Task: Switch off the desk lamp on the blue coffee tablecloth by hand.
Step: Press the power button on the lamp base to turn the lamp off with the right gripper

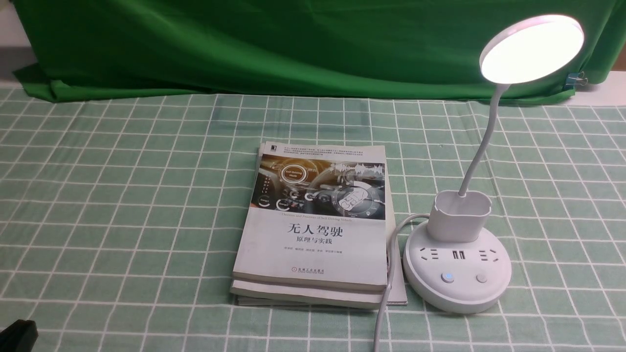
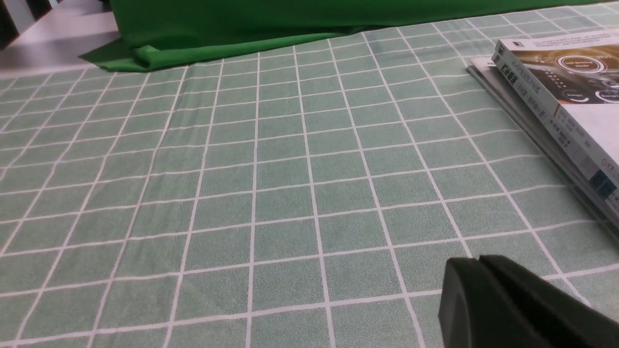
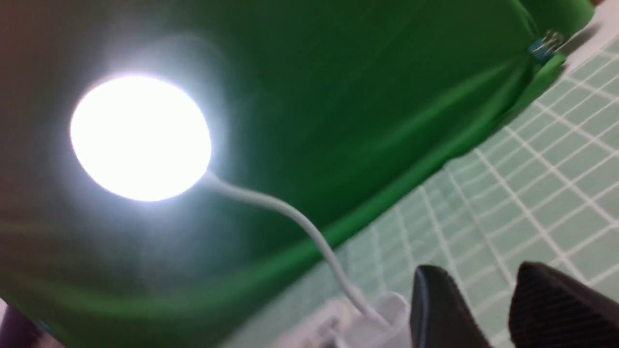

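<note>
The desk lamp (image 1: 457, 274) stands on the pale green grid tablecloth (image 1: 122, 205) at the right, and its disc head (image 1: 532, 48) is lit. Its round base carries a blue-lit button (image 1: 447, 277) and a plain button (image 1: 481, 278). My left gripper (image 2: 479, 260) is shut and empty, well above the cloth far left of the lamp. Only a black corner of it (image 1: 17, 335) shows in the front view. My right gripper (image 3: 478, 273) is open and empty. It looks up at the glowing head (image 3: 140, 137), with the cup holder (image 3: 387, 309) just beside one finger. It is out of the front view.
A stack of books (image 1: 315, 225) lies left of the lamp base and also shows in the left wrist view (image 2: 556, 96). The lamp's white cord (image 1: 386, 288) runs along the books' right edge toward the front. A dark green backdrop cloth (image 1: 293, 44) hangs behind.
</note>
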`<state>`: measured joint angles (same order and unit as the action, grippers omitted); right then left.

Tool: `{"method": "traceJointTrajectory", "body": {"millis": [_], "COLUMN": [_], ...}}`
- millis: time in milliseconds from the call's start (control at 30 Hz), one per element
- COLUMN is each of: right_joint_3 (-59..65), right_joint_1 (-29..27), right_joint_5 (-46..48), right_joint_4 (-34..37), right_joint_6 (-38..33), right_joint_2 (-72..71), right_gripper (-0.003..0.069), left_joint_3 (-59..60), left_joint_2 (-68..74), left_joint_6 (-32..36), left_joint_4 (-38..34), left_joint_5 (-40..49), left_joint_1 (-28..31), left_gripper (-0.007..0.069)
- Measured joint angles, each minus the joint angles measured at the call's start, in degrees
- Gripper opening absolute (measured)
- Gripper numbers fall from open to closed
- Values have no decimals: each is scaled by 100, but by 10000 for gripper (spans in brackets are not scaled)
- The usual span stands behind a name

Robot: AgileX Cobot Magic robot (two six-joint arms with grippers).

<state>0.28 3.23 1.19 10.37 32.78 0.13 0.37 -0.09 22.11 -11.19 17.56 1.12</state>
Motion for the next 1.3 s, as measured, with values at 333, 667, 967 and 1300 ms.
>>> {"method": "traceJointTrajectory", "body": {"millis": [333, 667, 967, 1300], "right_joint_3": [-1464, -4132, -4631, -5226], "right_joint_1": [394, 635, 1258, 1781], "right_joint_5": [1965, 5458, 5134, 4401], "right_joint_4": [0, -345, -576, -692], "right_joint_6": [-1376, -3012, -3075, -2971], "right_joint_2": [796, 4426, 6945, 8706], "right_gripper": [59, 46, 38, 38], "left_joint_3": [0, 0, 0, 0], "left_joint_2": [0, 0, 0, 0], "left_joint_6": [0, 0, 0, 0], "left_joint_4": [0, 0, 0, 0], "left_joint_5": [0, 0, 0, 0], "left_joint_1": [0, 0, 0, 0], "left_gripper": [0, 0, 0, 0]}}
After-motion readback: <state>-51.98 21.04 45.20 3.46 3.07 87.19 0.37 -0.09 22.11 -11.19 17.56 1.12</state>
